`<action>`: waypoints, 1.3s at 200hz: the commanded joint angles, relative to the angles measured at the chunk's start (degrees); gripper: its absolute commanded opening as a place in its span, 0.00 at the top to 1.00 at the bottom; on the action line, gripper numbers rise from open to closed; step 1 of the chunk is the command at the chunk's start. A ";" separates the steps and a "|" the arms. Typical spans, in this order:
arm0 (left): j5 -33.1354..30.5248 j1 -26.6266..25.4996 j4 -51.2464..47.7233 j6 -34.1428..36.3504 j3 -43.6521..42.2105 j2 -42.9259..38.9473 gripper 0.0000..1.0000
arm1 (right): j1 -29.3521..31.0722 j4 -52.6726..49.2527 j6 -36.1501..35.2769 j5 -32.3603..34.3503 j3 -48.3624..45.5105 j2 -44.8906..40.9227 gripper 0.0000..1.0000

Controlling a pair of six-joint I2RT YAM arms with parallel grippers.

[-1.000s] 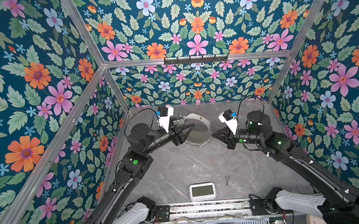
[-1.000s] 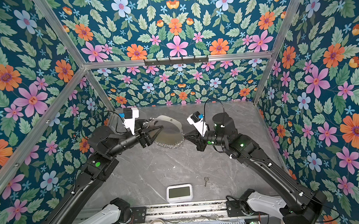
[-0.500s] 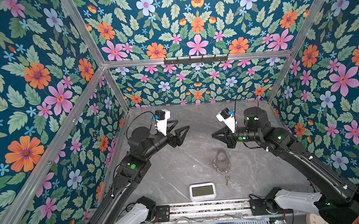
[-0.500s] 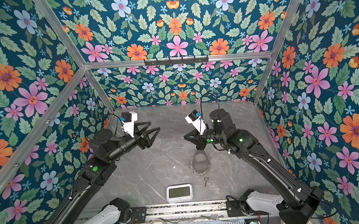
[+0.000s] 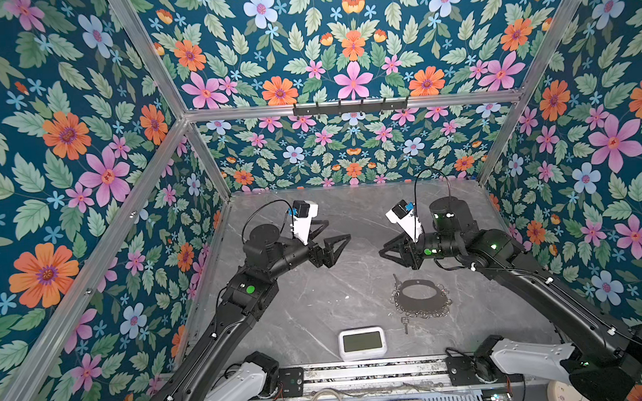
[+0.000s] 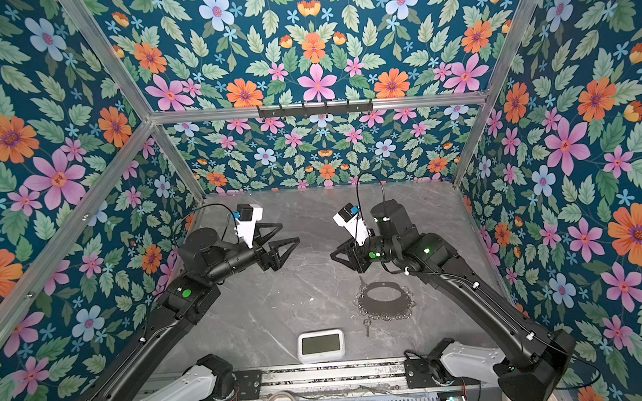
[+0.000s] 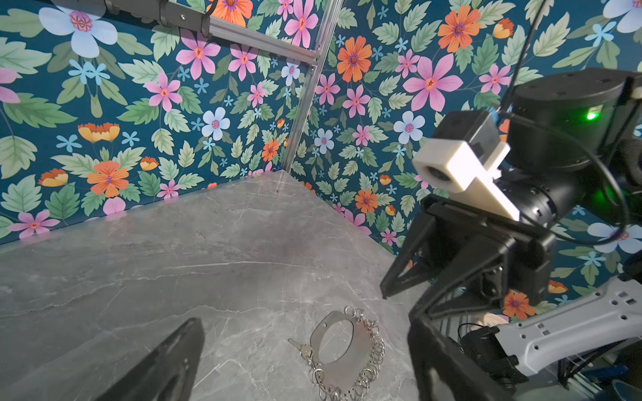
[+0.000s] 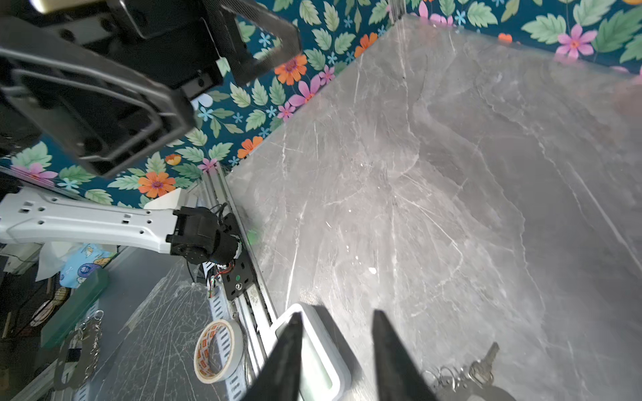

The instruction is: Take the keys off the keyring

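Work area is enclosed by walls (image 5: pixel 59 129) papered w/ dark teal floral print: pink, orange & pale-blue flowers, green leaves. Panels are edged w/ aluminium profiles (image 5: pixel 133 213). A black hook rail (image 5: pixel 350 106) is mounted across the back. Floor is formed by a grey marble-look tabletop (image 5: pixel 317 297), evenly lit.

Keyring (image 5: pixel 420 297) opaque grey metal; keys (image 5: pixel 405 323) shiny metal.
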 commanded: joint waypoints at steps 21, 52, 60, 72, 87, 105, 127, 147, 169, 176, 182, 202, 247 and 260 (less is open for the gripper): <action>-1.98 0.00 7.10 -3.14 -2.98 -0.09 0.00 | 0.07 -2.75 9.24 11.34 -4.79 2.00 0.51; -3.02 0.02 11.71 -6.49 -6.74 -0.25 0.00 | 0.04 -5.20 14.24 15.46 -8.47 8.52 0.49; -3.49 -0.02 12.19 -6.97 -7.42 -0.25 0.01 | 0.04 -5.22 15.10 15.48 -9.59 10.47 0.49; -3.85 0.01 12.43 -7.21 -8.24 -0.04 0.03 | 0.03 -4.62 16.59 15.54 -11.46 12.80 0.49; -4.26 -0.02 11.91 -7.34 -8.76 0.18 0.04 | 0.09 -4.13 17.98 16.98 -13.64 14.99 0.50; -4.09 -0.04 12.39 -8.03 -10.03 0.16 0.07 | 0.09 -3.73 19.14 18.83 -15.16 18.38 0.53; -3.55 -0.03 13.65 -8.67 -11.33 -0.16 0.08 | 0.05 -1.78 20.07 20.95 -16.54 20.86 0.63; -3.33 -0.03 13.48 -8.58 -11.49 -0.51 0.08 | -0.34 -0.13 20.58 21.30 -16.72 22.78 0.68; -3.33 -0.02 13.00 -8.27 -11.57 -0.88 0.08 | -0.51 0.86 20.64 21.42 -16.69 24.82 0.69; -3.37 0.03 12.85 -8.15 -11.60 -0.94 0.07 | -0.64 1.22 20.54 21.21 -16.73 25.36 0.69; -3.40 -0.01 12.87 -8.14 -11.70 -1.01 0.07 | -0.72 1.57 20.41 21.12 -16.81 25.83 0.69; -3.48 -0.02 12.87 -8.12 -11.77 -1.16 0.07 | -1.18 2.58 20.28 21.25 -16.91 26.65 0.73; -3.26 -0.02 12.76 -8.15 -11.49 -0.93 0.07 | -2.94 3.74 19.50 20.35 -16.77 27.37 0.80; -3.18 -0.02 12.65 -8.05 -11.40 -0.79 0.07 | -2.95 3.90 19.33 19.77 -16.90 27.39 0.80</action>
